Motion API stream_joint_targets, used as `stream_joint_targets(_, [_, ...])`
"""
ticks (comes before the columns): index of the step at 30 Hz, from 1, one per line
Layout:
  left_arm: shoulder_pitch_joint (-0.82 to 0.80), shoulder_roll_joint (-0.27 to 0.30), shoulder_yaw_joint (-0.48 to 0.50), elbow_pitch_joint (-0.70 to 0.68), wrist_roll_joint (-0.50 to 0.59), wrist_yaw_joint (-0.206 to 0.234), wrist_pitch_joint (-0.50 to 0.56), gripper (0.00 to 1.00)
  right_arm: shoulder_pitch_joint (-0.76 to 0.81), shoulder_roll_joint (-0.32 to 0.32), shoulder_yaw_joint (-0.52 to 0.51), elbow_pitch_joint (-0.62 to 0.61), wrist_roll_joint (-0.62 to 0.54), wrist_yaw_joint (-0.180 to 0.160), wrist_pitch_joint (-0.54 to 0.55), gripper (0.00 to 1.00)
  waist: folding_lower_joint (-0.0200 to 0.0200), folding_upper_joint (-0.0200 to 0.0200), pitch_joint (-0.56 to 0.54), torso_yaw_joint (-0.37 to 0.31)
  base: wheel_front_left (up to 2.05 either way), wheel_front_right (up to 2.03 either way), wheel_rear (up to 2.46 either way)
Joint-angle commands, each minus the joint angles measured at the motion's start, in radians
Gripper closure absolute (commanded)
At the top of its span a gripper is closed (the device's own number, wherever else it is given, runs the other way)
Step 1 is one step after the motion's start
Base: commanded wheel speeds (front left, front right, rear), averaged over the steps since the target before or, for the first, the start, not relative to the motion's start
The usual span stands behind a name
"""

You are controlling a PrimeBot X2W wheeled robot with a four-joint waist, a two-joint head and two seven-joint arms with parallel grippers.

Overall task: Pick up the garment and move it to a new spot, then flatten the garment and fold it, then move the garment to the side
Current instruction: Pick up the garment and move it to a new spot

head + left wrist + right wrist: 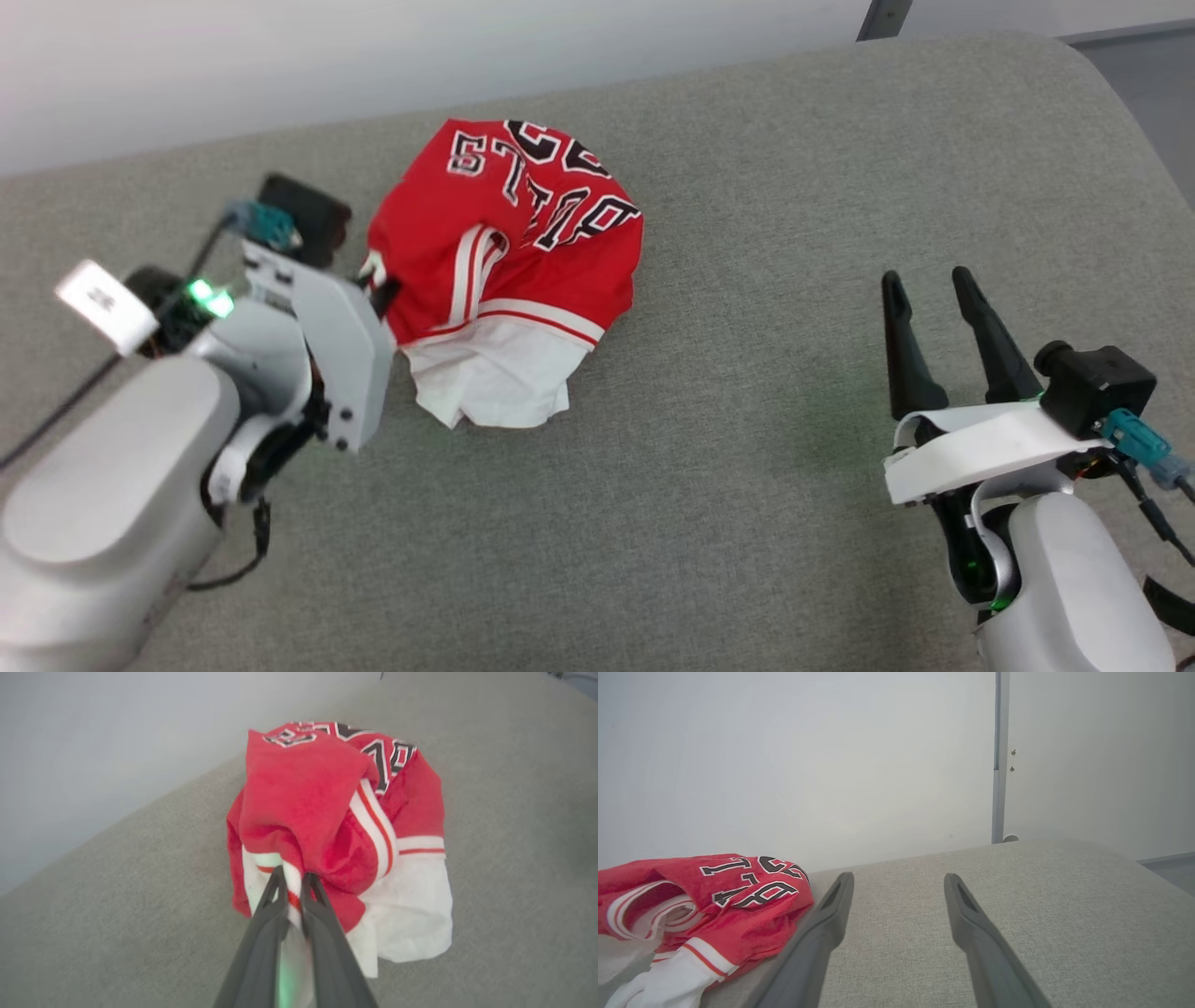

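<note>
The garment [509, 271], a red jersey with white sleeves, striped trim and black white-edged lettering, lies crumpled in a heap on the grey surface, left of centre in the head view. My left gripper [293, 881] is shut on a striped fold at the heap's near left edge [378, 280]. In the left wrist view the garment [327, 812] bunches up just beyond the two dark fingers. My right gripper [926, 285] stands open well to the right, apart from the cloth, nothing between its fingers. The right wrist view has the garment [705, 905] at lower left beside that open gripper [899, 880].
The grey fabric-covered surface [747, 467] spreads wide around the heap, with a rounded far right corner [1102, 84]. A pale wall [831, 765] runs along its far edge, with a vertical metal strip [997, 760] at the right.
</note>
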Motion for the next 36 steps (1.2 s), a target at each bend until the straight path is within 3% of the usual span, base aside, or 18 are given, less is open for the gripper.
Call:
stream_joint_targets(1, [0.014,-0.001,-0.004,0.005,0.006,-0.007,-0.001,1.00,0.009,0.002,0.009,0.002,0.006,-0.001,-0.006,0.00,0.0000,0.0000,-0.002,-0.001,0.00,0.00,0.00])
stream_joint_targets(14, [0.048,-0.087,-0.084,0.268,-0.003,-0.106,-0.024,1.00,0.010,0.001,0.043,0.025,0.017,-0.001,-0.007,0.00,0.0000,0.0000,-0.037,0.006,0.00,0.00,0.00])
stream_joint_targets(15, [0.041,-0.093,-0.086,0.280,-0.005,-0.114,-0.026,0.94,0.011,0.001,0.042,0.026,0.015,-0.001,-0.007,0.00,0.0000,0.0000,-0.041,0.009,0.00,0.00,0.00])
stream_joint_targets(16, [0.033,-0.096,-0.086,0.284,-0.007,-0.123,-0.029,0.71,0.013,0.001,0.042,0.026,0.014,-0.001,-0.006,0.00,0.0000,0.0000,-0.045,0.012,0.00,0.00,0.00])
stream_joint_targets(17, [0.025,-0.093,-0.090,0.288,0.002,-0.133,-0.034,0.58,0.014,0.002,0.040,0.026,0.012,-0.001,-0.004,0.00,0.0000,0.0000,-0.049,0.016,0.00,0.00,0.00])
stream_joint_targets(18, [0.015,-0.084,-0.098,0.290,0.024,-0.137,-0.040,0.32,0.015,0.002,0.040,0.026,0.010,-0.001,-0.002,0.00,0.0000,0.0000,-0.053,0.020,0.00,0.00,0.00])
stream_joint_targets(19, [0.010,-0.081,-0.101,0.291,0.029,-0.137,-0.041,0.00,0.016,0.001,0.039,0.024,0.009,-0.001,-0.001,0.00,0.0000,0.0000,-0.057,0.025,0.00,0.00,0.00])
stream_joint_targets(27, [0.002,-0.057,-0.068,0.218,0.008,-0.125,-0.066,0.00,0.034,0.001,0.028,0.019,-0.006,-0.001,0.017,0.00,0.0000,0.0000,-0.110,0.084,0.00,0.00,0.00])
stream_joint_targets(36, [0.111,0.033,0.046,0.057,-0.058,-0.045,-0.209,0.00,0.067,0.001,0.015,0.026,-0.013,-0.001,0.029,0.00,0.0000,0.0000,-0.183,0.145,0.00,0.00,0.00])
